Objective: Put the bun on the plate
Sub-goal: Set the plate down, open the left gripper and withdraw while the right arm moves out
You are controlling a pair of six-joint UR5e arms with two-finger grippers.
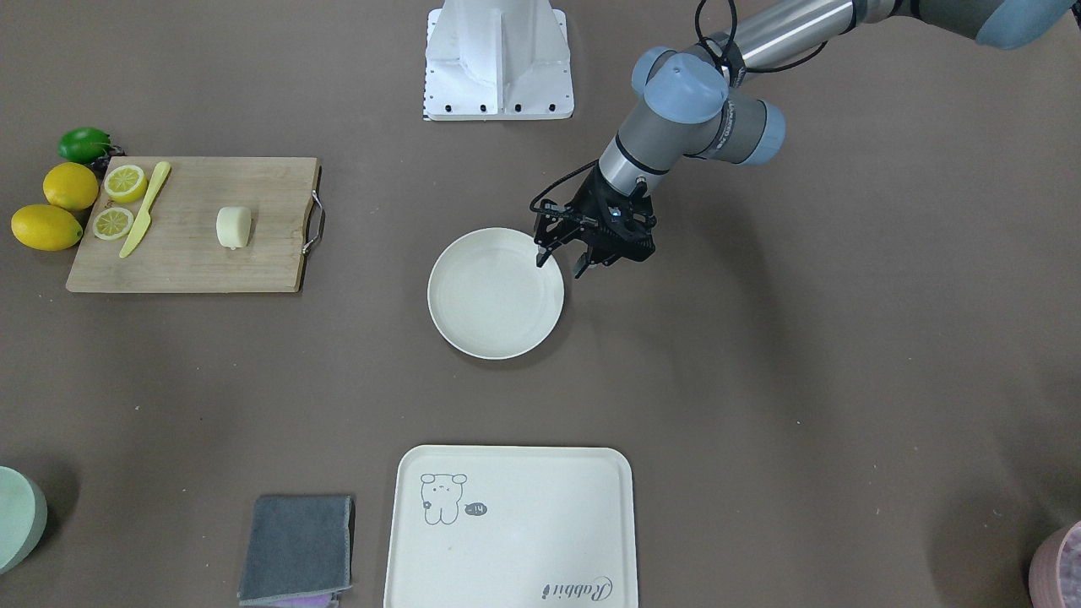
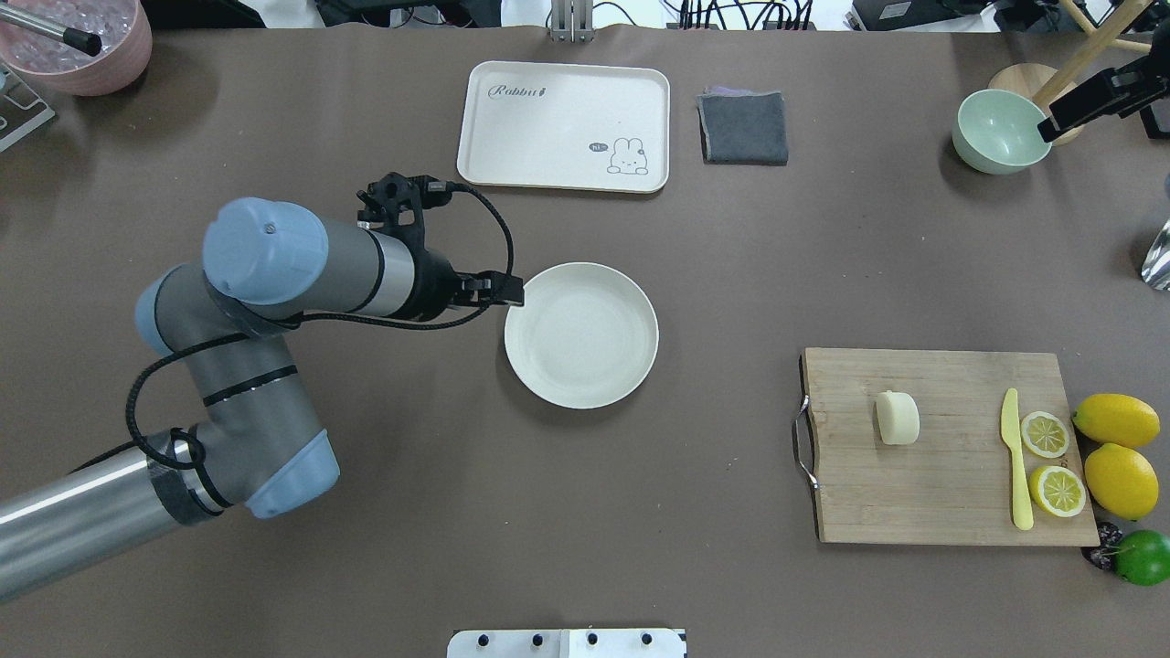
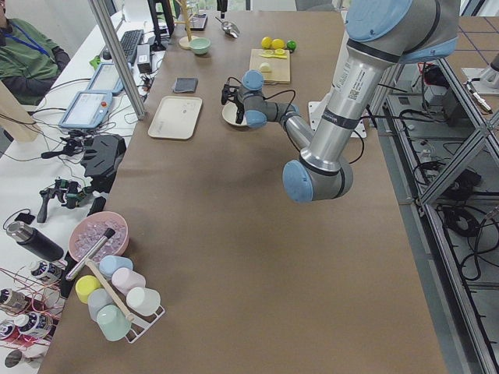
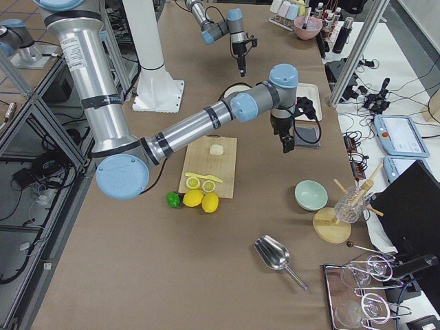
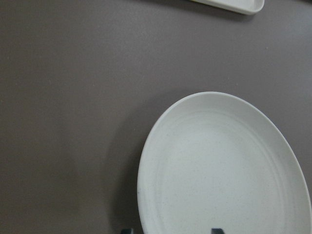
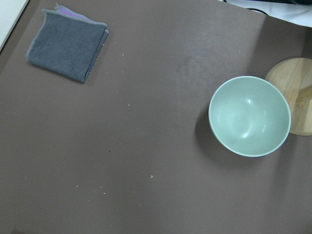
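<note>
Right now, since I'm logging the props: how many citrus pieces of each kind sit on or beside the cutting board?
Whole lemons: 2
Lemon halves: 2
Lime: 1
Total: 5

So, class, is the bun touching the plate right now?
Apart. The overhead view shows the bun lying on the chopping board, with a wide strip of bare table between that board and the plate.

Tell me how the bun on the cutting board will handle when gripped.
The bun looks smooth and rounded, so it may slip in a claw or roll if pushed. Being small, it is probably light. Its softness cannot be told.
</note>
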